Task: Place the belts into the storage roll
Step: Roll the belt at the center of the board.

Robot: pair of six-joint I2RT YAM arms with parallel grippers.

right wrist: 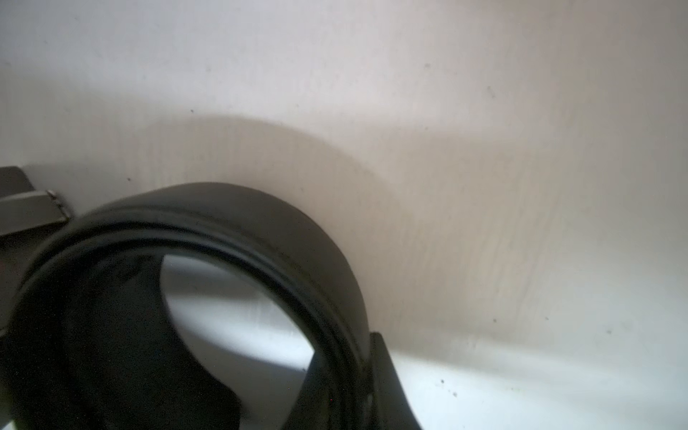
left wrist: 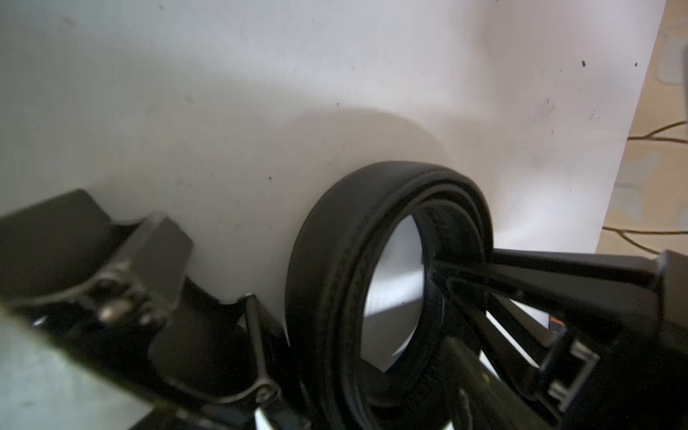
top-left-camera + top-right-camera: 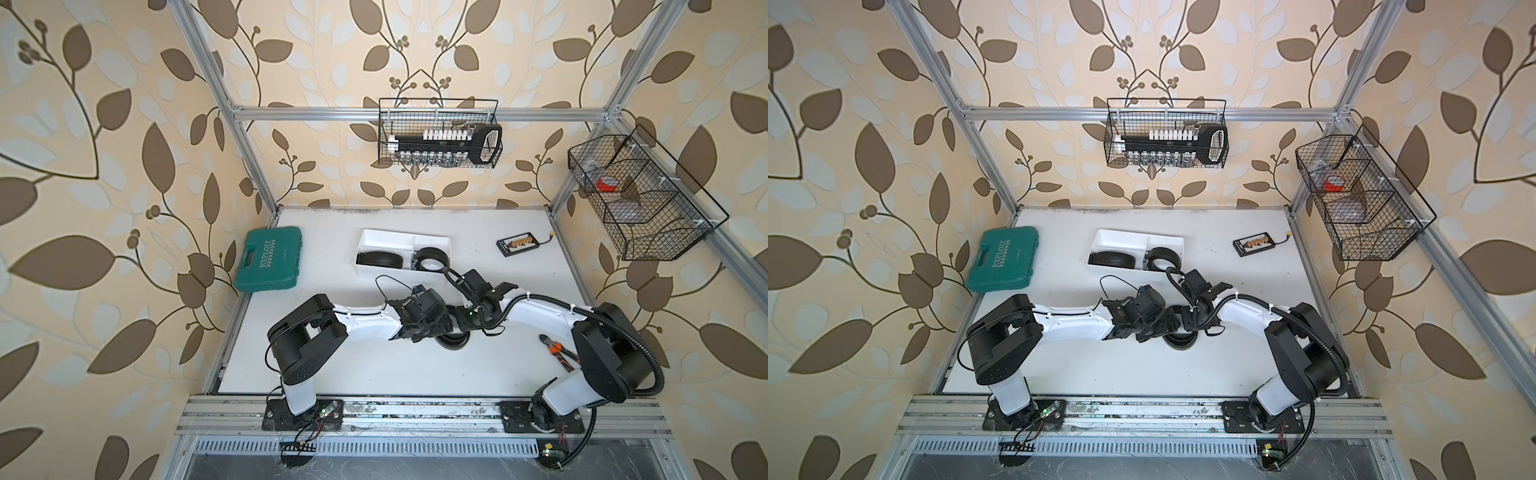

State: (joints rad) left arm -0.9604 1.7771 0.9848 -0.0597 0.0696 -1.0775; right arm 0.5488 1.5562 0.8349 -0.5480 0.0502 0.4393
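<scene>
Setting: white table (image 3: 332, 365) in a leaf-papered booth, both arms folded inward over its near middle.
Tray: storage tray (image 3: 392, 240), white, shallow and partitioned, at the far middle of the table, right of the green case (image 3: 268, 259).
Stowed: flat coil (image 3: 380, 261), a squashed black oval, in the near left compartment; round coil (image 3: 431, 259), a taller open ring with a metal end at its left, in the near right compartment.
Third belt: held coil (image 2: 327, 268), outside the tray, under the two wrists near the table's middle; resting or lifted, impossible to tell.
Look: smooth black strap wound in several layers, stitching along the edge, ribbed inner face, open centre showing the white surface through it; grey metal buckle (image 2: 156, 245) just beside the ring.
Right arm: right gripper (image 1: 359, 365) pinched on the held coil's wall, one finger outside the ring, the other inside.
Left arm: left gripper (image 3: 438, 328) close against the same coil; jaw spacing lost among dark parts, impossible to tell.
Also pictured: orange-handled pliers (image 3: 557, 351) on the table beside the right arm.
</scene>
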